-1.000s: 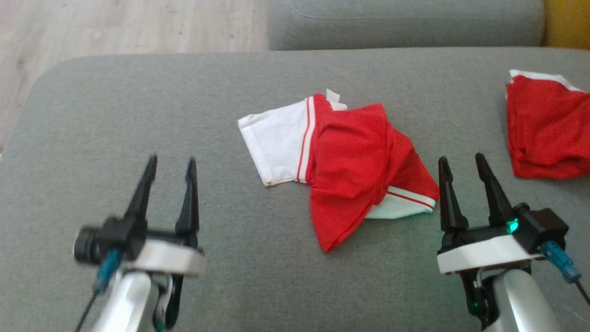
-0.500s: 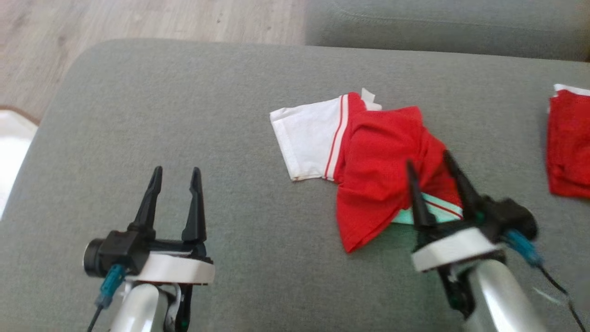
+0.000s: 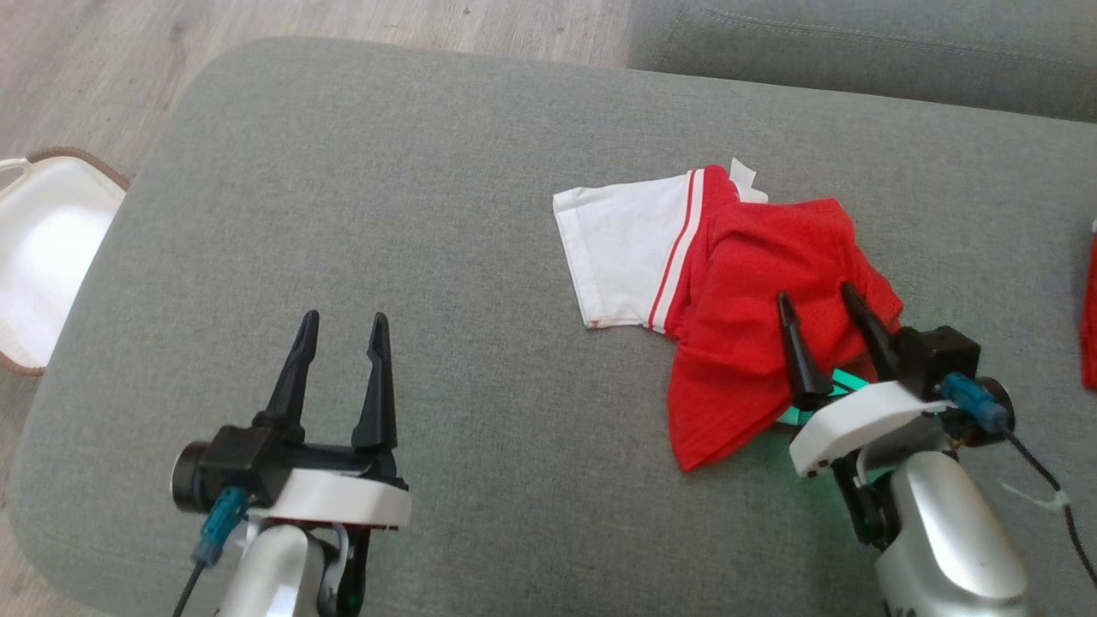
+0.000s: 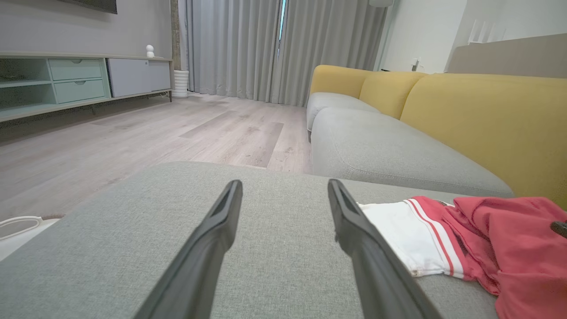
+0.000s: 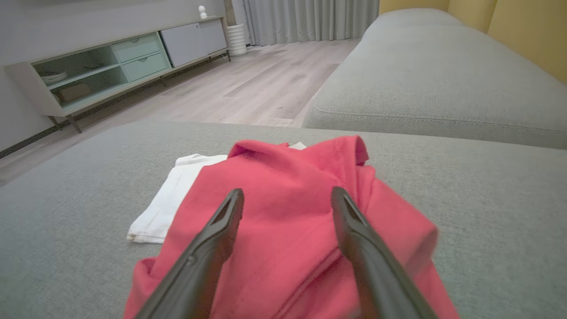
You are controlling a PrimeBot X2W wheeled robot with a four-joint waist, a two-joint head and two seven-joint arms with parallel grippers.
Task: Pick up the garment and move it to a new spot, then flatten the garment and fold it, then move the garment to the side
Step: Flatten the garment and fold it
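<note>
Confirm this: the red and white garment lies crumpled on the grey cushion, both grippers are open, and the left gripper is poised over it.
Wrong arm: the head view shows the right gripper poised over the garment, while the left gripper sits apart over bare grey cushion. The rest holds.

Support surface: 1 wide grey fabric seat cushion with rounded corners and a flat top. Lying on it, right of centre: 1 red-and-white garment, crumpled, not flattened. Its white panel lies flat on the left side and ends in a red-and-white striped border. The red mesh part is bunched up right of that, with 1 red corner pointing toward the near edge. A small white tab sticks out on the far side. At the far right of the head view, a sliver of 1 more red cloth lies well apart from the garment.
</note>
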